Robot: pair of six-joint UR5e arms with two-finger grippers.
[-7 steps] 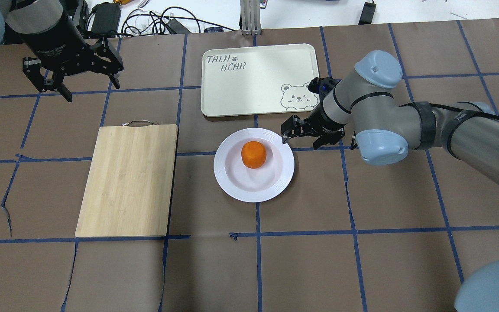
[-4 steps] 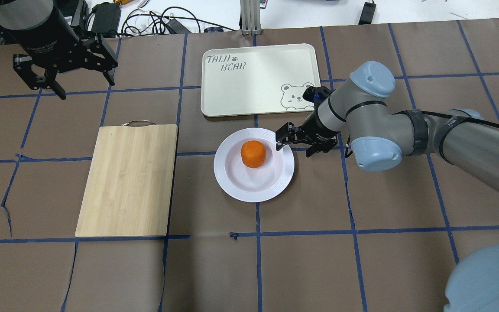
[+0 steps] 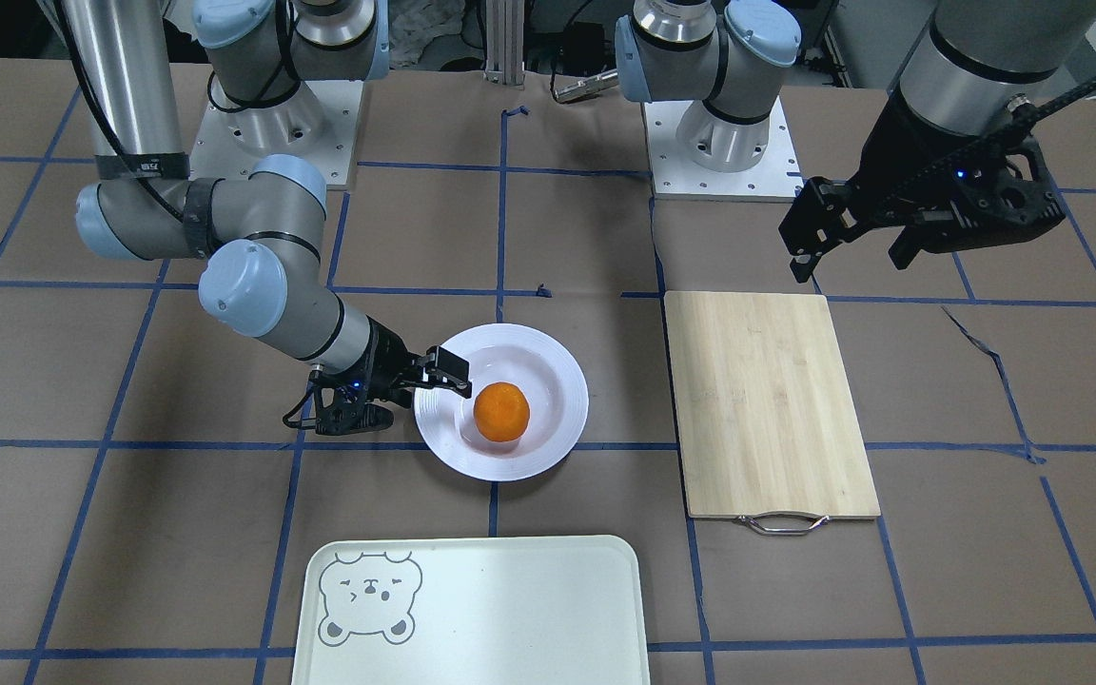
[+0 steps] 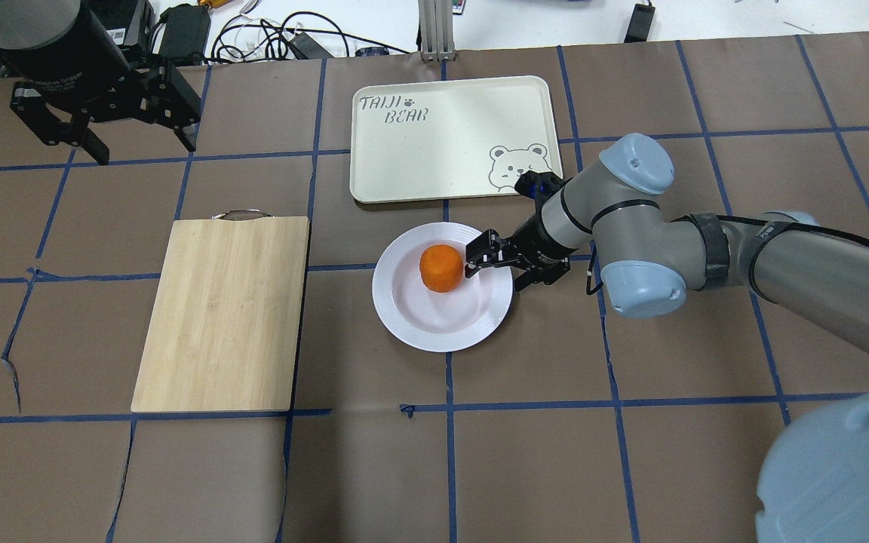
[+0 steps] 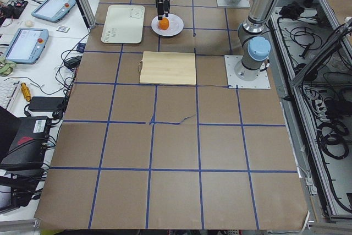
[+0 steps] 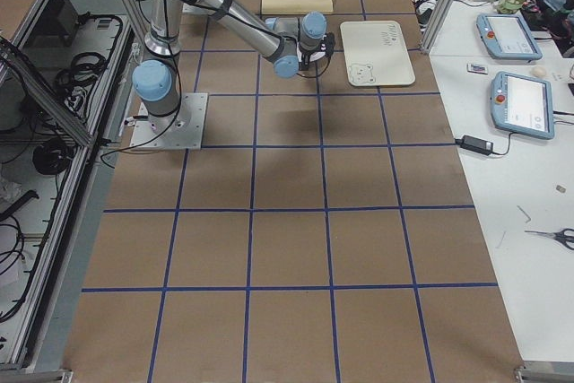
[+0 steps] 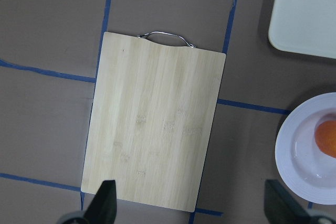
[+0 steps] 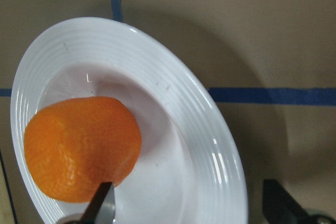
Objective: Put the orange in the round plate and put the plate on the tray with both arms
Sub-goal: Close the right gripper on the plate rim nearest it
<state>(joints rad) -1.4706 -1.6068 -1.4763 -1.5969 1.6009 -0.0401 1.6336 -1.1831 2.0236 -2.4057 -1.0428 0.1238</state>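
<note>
Overhead view. At upper left we are seeing the left gripper (image 4: 142, 147) hanging wide open above the table, with the cutting board (image 4: 223, 313) below it. At centre, the orange (image 4: 441, 268) is sitting in the round plate (image 4: 412, 320), below the tray (image 4: 442, 136). The right gripper (image 4: 498, 270) is straddling the plate's right rim, jaws spread.

Hovers with claw (image 7: 191, 205) spread wide above bamboo board (image 7: 157, 124); off to claw's right, round plate (image 7: 294, 150) holding orange (image 7: 326, 139); tray (image 7: 310, 9) corner beyond.
</note>
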